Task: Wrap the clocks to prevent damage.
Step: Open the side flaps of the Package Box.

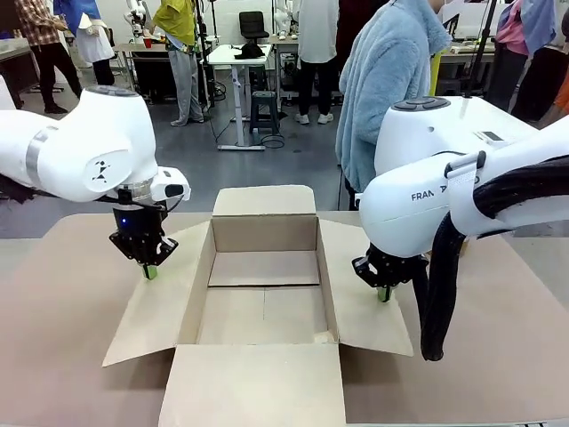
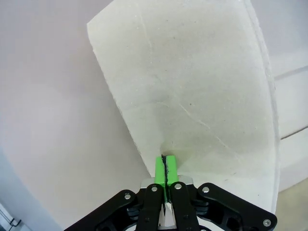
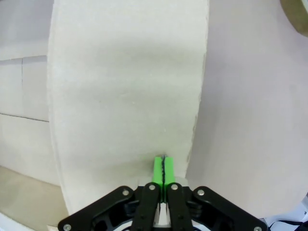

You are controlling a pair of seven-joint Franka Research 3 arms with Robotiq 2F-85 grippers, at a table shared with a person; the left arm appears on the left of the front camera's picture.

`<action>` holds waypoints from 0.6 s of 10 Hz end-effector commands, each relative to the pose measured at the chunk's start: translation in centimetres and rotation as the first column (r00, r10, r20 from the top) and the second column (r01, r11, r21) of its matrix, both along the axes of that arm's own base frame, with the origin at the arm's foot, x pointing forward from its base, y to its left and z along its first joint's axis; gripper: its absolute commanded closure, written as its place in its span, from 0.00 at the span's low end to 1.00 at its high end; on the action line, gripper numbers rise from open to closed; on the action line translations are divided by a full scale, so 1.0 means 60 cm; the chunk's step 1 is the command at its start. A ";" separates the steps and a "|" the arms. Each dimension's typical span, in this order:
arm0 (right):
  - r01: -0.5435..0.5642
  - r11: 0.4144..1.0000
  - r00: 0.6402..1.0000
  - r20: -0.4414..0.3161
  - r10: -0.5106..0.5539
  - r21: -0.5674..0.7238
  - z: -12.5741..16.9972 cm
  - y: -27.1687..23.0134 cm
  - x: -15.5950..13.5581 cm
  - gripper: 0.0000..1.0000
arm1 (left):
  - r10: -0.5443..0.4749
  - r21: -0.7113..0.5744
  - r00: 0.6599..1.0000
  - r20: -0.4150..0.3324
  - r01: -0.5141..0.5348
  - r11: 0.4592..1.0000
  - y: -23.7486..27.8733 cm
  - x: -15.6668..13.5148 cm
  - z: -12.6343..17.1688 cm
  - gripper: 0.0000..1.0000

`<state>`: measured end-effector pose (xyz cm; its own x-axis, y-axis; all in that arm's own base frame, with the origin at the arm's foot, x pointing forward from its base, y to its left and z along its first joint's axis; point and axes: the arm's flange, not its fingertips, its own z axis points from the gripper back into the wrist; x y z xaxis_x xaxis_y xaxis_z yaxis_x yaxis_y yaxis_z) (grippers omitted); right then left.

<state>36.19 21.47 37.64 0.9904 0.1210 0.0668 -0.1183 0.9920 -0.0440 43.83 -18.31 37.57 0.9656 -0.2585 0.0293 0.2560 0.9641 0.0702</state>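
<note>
Our left gripper (image 1: 151, 271) points straight down at the box's (image 1: 264, 233) 9 o'clock, jaws pressed together on nothing, tips on the left flap (image 1: 164, 307). Our right gripper (image 1: 384, 294) mirrors it at 3 o'clock on the right flap (image 1: 366, 307). Wrist views show the 2 pads (image 2: 160, 167) meeting. Where the clocks are, we cannot tell.

Box (image 1: 264, 233) on table (image 1: 62, 258); left gripper (image 1: 150, 271) on left flap (image 1: 164, 307), right gripper (image 1: 384, 294) on right flap (image 1: 360, 311).
</note>
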 end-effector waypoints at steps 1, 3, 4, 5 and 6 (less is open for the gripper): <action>0.007 0.999 1.000 -0.003 -0.007 0.034 -0.013 0.010 0.002 0.99 | 0.022 -0.036 1.000 0.009 -0.021 0.999 -0.006 -0.003 -0.012 1.00; -0.001 0.999 1.000 -0.008 0.001 0.048 -0.012 0.009 0.005 0.99 | 0.022 -0.049 1.000 0.007 -0.022 0.999 -0.006 0.000 -0.016 1.00; -0.026 0.997 1.000 -0.006 0.026 0.068 -0.004 0.010 0.010 0.99 | 0.030 -0.074 0.999 0.020 -0.029 0.997 -0.005 0.003 -0.010 1.00; -0.005 1.000 1.000 -0.007 0.005 0.008 -0.011 0.006 0.001 0.99 | 0.014 -0.101 1.000 0.019 -0.012 0.995 -0.003 0.010 -0.005 1.00; -0.005 1.000 1.000 -0.007 0.005 0.008 -0.011 0.006 0.001 0.99 | 0.018 -0.034 1.000 0.003 -0.018 0.999 -0.004 0.003 -0.011 1.00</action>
